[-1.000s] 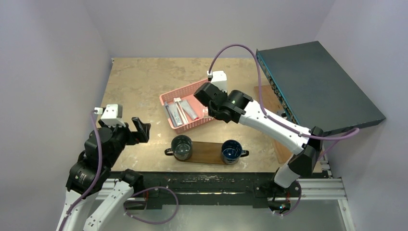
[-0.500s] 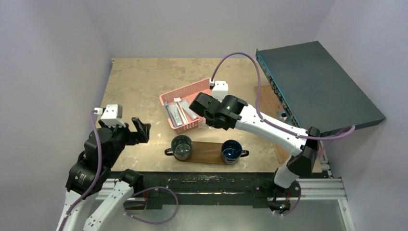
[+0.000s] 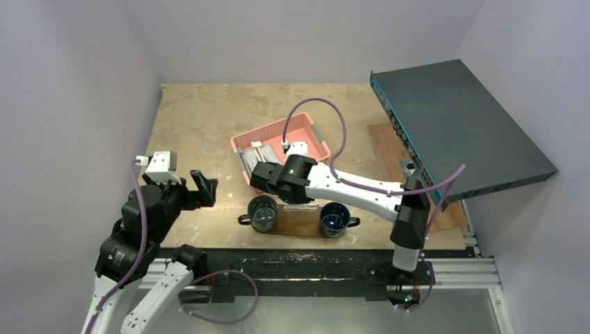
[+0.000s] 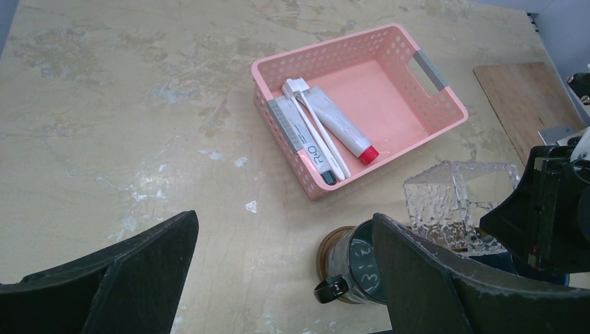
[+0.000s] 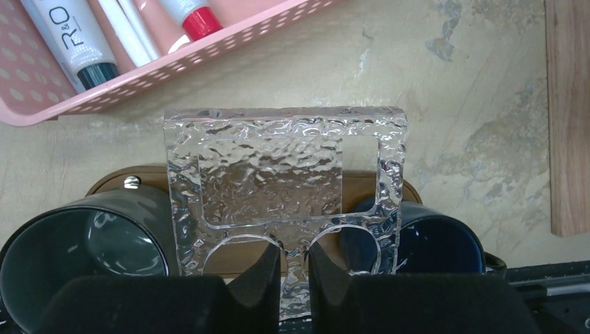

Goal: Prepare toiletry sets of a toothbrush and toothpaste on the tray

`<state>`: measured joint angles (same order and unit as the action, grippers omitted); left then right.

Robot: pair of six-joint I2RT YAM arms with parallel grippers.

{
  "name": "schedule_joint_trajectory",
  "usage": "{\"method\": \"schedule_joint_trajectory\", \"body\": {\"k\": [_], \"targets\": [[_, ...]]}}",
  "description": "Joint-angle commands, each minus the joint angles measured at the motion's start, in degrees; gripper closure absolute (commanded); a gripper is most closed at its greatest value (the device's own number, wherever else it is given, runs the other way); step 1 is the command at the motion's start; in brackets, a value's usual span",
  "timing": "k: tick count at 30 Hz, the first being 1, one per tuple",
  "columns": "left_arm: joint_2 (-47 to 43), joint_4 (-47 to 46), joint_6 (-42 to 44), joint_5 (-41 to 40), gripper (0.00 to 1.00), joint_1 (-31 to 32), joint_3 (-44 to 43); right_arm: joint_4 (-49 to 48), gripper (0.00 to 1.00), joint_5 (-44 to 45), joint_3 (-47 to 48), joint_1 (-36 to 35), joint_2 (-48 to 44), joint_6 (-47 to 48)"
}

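Thin white toothbrushes (image 4: 316, 129) and two squeeze tubes, one grey-white with a dark cap (image 4: 303, 142) and one with a red cap (image 4: 342, 130), lie in the pink basket (image 3: 309, 132). The dark brown oval tray (image 3: 300, 221) bears a black mug (image 3: 263, 212) and a blue mug (image 3: 335, 218). My right gripper (image 5: 294, 254) is shut on the edge of a clear textured acrylic holder (image 5: 285, 167), held upright over the tray (image 5: 111, 182) between the mugs. My left gripper (image 4: 282, 223) is open and empty, left of the black mug (image 4: 358, 268).
A paler rectangular wooden board (image 3: 386, 142) lies at the right, partly under a large dark grey-blue slab (image 3: 459, 118) that leans over the table's right side. The basket stands just behind the tray.
My right arm has swung left and nearer, from the basket's right end to over the tray between the mugs, carrying the clear holder. The left arm has not moved.
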<state>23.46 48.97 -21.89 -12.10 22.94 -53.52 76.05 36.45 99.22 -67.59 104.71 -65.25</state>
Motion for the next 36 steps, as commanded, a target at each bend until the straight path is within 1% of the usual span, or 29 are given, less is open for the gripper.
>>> {"method": "schedule_joint_trajectory", "body": {"k": [1, 13, 29, 36], "targets": [[-0.69, -0.49, 0.00, 0.76, 0.05, -0.09, -0.67, 1.95, 1.00, 0.54, 1.52, -0.74, -1.94, -4.35], [-0.79, -0.32, -0.04, 0.41, 0.05, 0.00, -0.62, 0.36, 1.00, -2.42, -3.21, -2.43, -2.64, -8.66], [-0.52, -0.36, -0.02, 0.49, 0.05, 0.00, -0.62, -3.38, 1.00, -5.65, -7.30, -4.51, -1.26, -9.14], [-0.44, -0.42, -0.01, 0.64, 0.05, 0.00, -0.67, -3.03, 1.00, -5.48, -7.71, -5.18, -0.61, -9.85]]}}
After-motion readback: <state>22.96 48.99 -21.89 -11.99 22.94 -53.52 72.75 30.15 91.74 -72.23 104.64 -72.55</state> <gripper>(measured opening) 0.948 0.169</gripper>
